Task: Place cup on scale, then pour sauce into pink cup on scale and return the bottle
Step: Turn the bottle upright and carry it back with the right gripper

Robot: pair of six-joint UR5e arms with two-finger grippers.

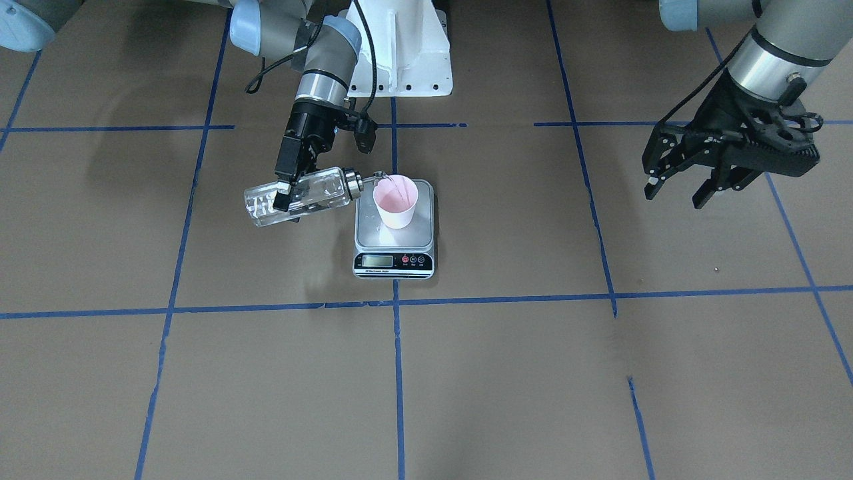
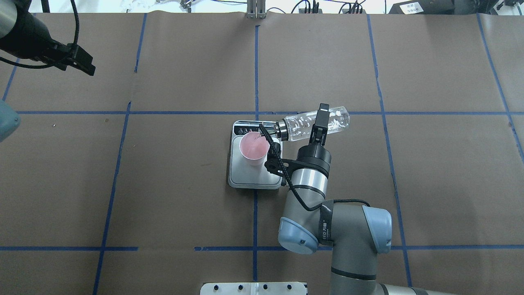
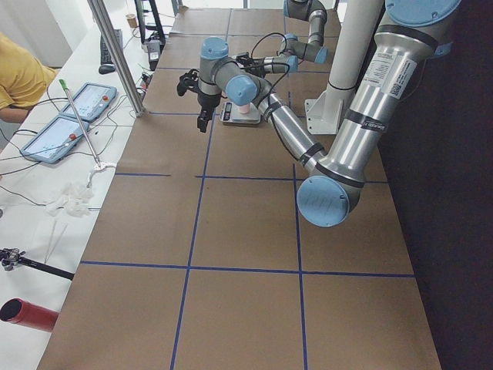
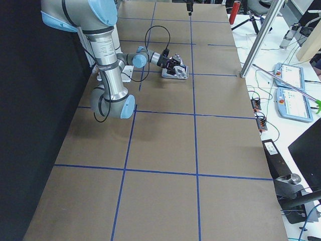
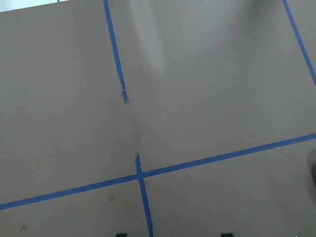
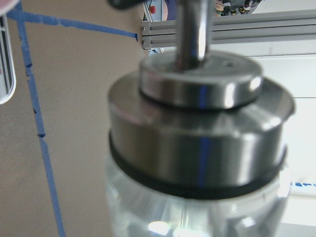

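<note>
Front-facing view: the right gripper (image 1: 288, 191) is clenching its fingers across the middle of the clear glass bottle (image 1: 322, 189), which is lying nearly level in the air. Its silver pour-spout cap (image 1: 354, 184) is reaching to the rim of the pink cup (image 1: 396, 202). The sauce (image 1: 266, 208) is showing only as clear liquid through the glass, and its level cannot be told. The cup is standing upright on the steel platform of the scale (image 1: 368, 232), which is sitting mid-table (image 1: 506, 373), well away from every edge. The left gripper (image 1: 676, 190) is hanging toward the table's left end with its fingers spread and nothing between them. Overhead view: the bottle is slanting down toward the cup, with its base out past the scale's right side. Left and right side views: the scale and cup are appearing small, and the fingers cannot be judged. Left wrist view: only brown paper and crossing blue tape lines (image 5: 114, 54) are showing. Right wrist view: the cap is filling the frame, blurred, with glass beneath it.
</note>
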